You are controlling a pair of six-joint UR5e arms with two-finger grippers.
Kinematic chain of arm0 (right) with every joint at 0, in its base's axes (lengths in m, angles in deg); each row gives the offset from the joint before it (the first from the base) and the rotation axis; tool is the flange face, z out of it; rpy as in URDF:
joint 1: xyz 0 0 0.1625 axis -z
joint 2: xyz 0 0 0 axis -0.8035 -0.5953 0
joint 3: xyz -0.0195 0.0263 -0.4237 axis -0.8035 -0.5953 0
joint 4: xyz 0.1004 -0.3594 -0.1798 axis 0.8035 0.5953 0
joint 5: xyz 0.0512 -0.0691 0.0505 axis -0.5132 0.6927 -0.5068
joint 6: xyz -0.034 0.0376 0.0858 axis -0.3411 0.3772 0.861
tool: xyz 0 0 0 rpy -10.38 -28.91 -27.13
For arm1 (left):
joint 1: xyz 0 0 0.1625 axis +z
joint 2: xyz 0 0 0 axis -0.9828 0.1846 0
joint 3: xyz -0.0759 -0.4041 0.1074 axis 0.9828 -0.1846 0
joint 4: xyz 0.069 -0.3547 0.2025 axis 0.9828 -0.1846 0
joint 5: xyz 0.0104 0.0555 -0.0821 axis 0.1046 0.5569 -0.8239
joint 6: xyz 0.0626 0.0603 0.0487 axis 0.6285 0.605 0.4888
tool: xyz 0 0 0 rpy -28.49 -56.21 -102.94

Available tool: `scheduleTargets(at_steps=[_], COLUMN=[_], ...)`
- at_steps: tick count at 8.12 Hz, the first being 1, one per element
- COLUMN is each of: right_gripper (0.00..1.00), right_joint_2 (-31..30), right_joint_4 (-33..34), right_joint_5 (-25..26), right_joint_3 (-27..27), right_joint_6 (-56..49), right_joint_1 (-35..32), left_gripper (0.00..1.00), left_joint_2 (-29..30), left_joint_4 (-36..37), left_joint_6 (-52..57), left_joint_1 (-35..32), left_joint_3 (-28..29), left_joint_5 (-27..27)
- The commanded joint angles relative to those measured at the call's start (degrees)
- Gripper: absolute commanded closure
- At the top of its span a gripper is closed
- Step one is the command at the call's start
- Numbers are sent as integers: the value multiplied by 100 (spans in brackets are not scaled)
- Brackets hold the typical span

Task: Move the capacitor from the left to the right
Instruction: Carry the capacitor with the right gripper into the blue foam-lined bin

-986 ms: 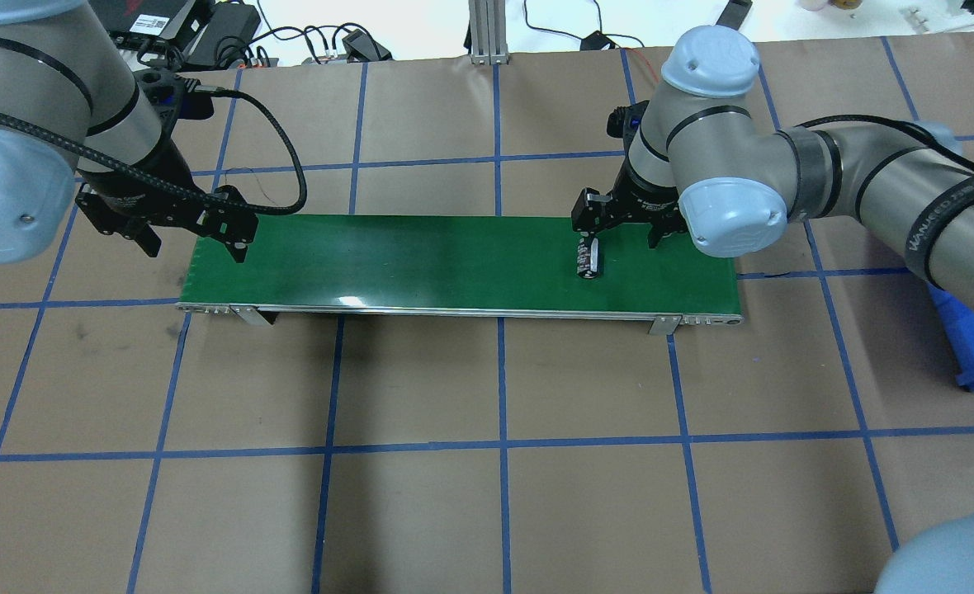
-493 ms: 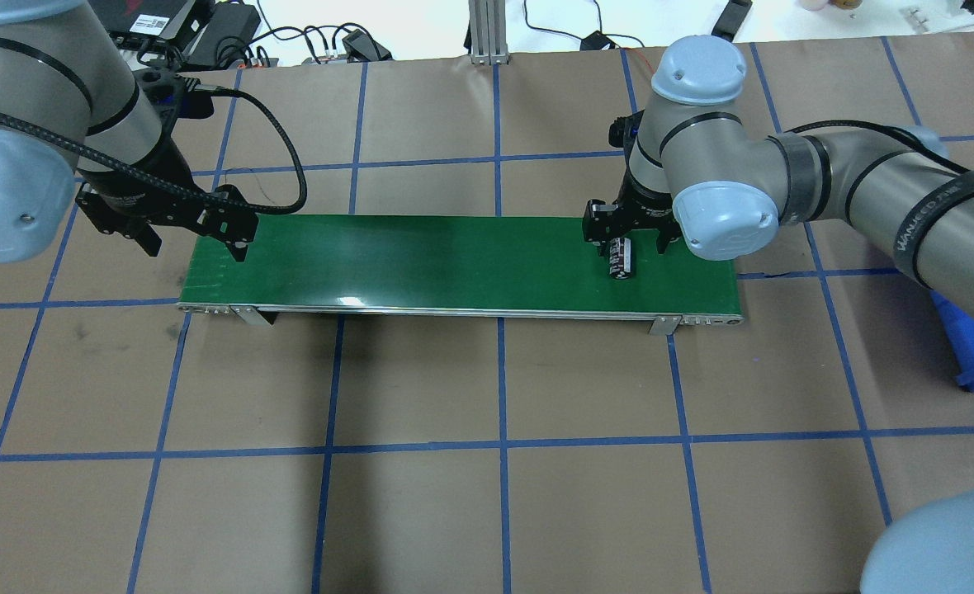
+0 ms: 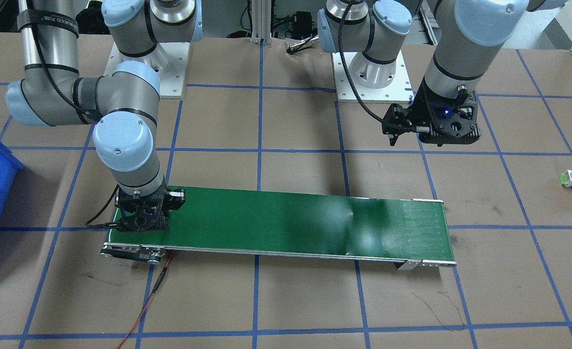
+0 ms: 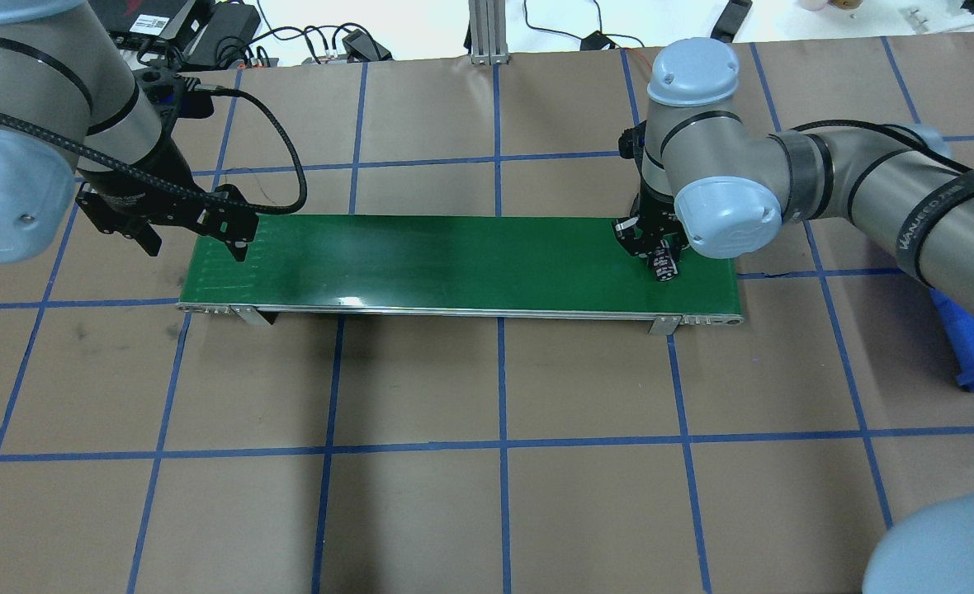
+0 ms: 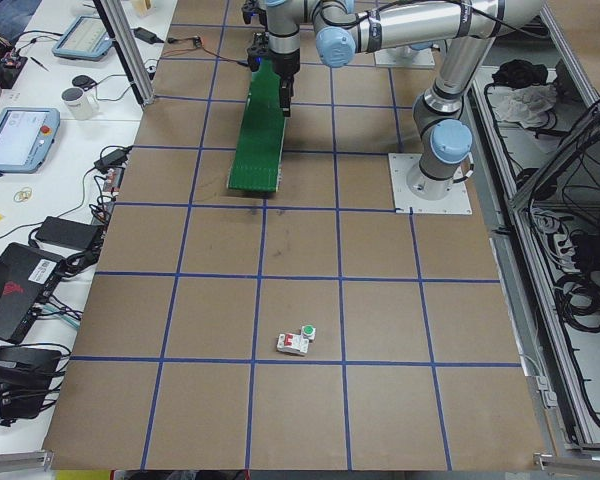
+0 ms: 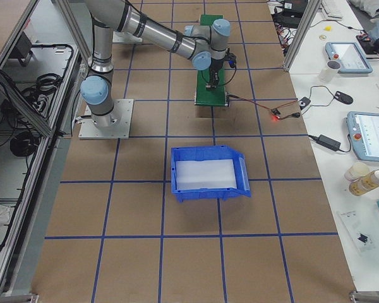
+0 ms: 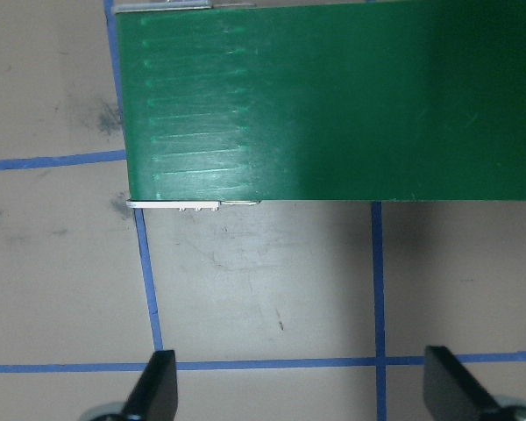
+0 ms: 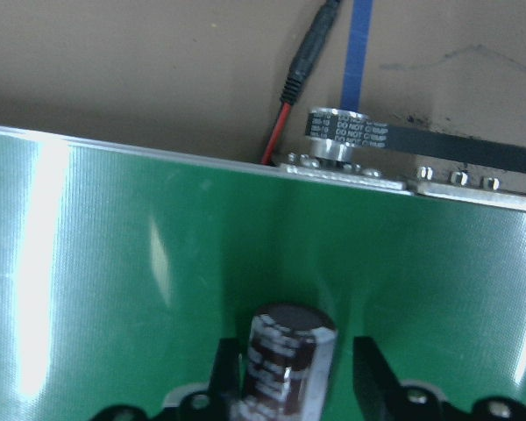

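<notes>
The capacitor lies on its side on the green belt, close to its right-hand end, turned slightly and directly under the right arm's wrist. The right gripper is lowered over it at a narrow setting, with one of its fingers on each side of the sleeve. In the right wrist view a thin strip of green shows between the capacitor and the far finger, so the grip is judged not yet made: the jaws bracket the part but do not clamp it. The left gripper is spread wide and carries nothing. It hangs above the bare table just beside the belt's left-hand end and has no part in the current step. The step in hand is the pick-up at the right end of the belt. The next move calls for the right jaws to close squarely on the sleeve, at mid-height, followed by a straight lift clear of the belt. A blue bin sits on the robot's right, well apart from the belt. It is a probable drop point, though the pictures do not confirm it.
</notes>
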Motion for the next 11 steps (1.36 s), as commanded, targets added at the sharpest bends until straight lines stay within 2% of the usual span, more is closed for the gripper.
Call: scheduleTargets(at_steps=[1,3,5,7,10,11], right_gripper=[100,100,100,100,100,100], right_joint_2=[-58,-249,-627,-848,-753,-474], right_joint_4=[-193,-236,-980,-1098,-993,-584], right_joint_5=[152,161,82,108,64,47], right_joint_3=[-67,-355,-795,-859,-955,-955], right_joint_6=[-91,-108,-824,-2175,-4750,-5219], right_joint_1=[41,285,1100,2127,3736,4115], left_gripper=[0,0,0,0,0,0], left_joint_2=[0,0,0,0,8,8], left_joint_4=[1,1,1,1,1,1], left_joint_6=[2,2,11,11,2,2], left_joint_1=[0,-9,0,0,-9,-9], left_joint_3=[0,0,0,0,0,0], left_joint_5=[8,8,17,17,8,8])
